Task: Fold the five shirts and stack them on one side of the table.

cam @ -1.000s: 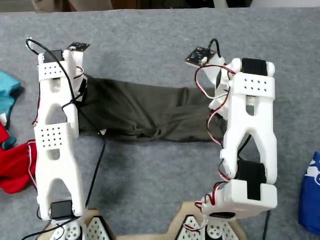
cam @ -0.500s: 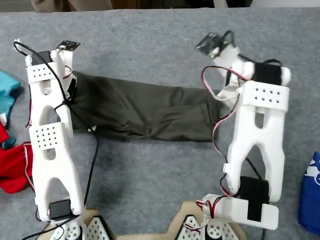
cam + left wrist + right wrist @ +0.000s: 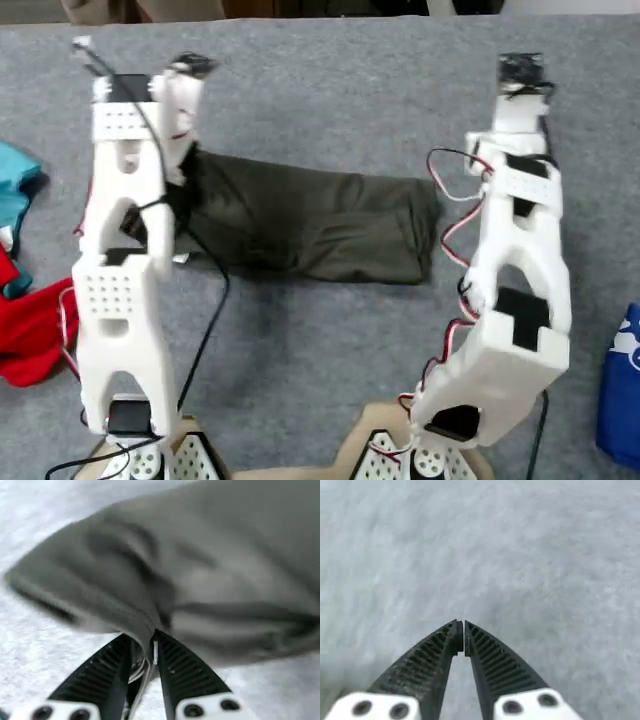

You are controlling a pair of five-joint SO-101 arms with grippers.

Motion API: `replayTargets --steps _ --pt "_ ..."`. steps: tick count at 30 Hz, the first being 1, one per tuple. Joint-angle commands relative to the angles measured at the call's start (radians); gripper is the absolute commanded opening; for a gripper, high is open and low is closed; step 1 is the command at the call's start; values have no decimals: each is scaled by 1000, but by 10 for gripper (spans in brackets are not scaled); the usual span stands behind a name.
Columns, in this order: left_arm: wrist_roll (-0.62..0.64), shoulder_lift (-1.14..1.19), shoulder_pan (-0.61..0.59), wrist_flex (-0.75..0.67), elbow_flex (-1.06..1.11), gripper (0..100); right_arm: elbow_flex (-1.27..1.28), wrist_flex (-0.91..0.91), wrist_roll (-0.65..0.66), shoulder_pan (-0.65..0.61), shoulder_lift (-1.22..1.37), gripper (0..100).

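A dark olive shirt (image 3: 310,220) lies folded into a long band across the middle of the grey table (image 3: 320,80). My left gripper (image 3: 150,640) is shut on the shirt's (image 3: 200,580) left end, cloth pinched between its black fingers. The left arm (image 3: 125,250) reaches over that end in the high view. My right gripper (image 3: 460,630) is shut on nothing and hangs over bare grey table. The right arm (image 3: 515,190) stands just to the right of the shirt's right end, apart from it.
A red shirt (image 3: 25,340) and a teal one (image 3: 15,190) lie bunched at the table's left edge. A blue shirt (image 3: 620,390) lies at the right edge. Bare table stretches beyond the olive shirt and in front of it.
The right gripper has swung away to the right and farther back. The left arm has shifted right with its end, and the shirt lies shorter.
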Motion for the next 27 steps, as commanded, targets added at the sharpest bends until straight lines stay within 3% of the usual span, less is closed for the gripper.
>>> replayTargets --steps 1,6,13,27 --pt "23 -159 135 11 92 19 -44 -60 -40 102 35 27" --pt "112 -191 311 11 81 19 -94 -54 -147 226 62 27" --pt "218 -189 480 9 -6 20 -120 -54 -146 291 64 27" --pt "473 1 546 -78 -273 20 -113 -52 -146 291 59 27"
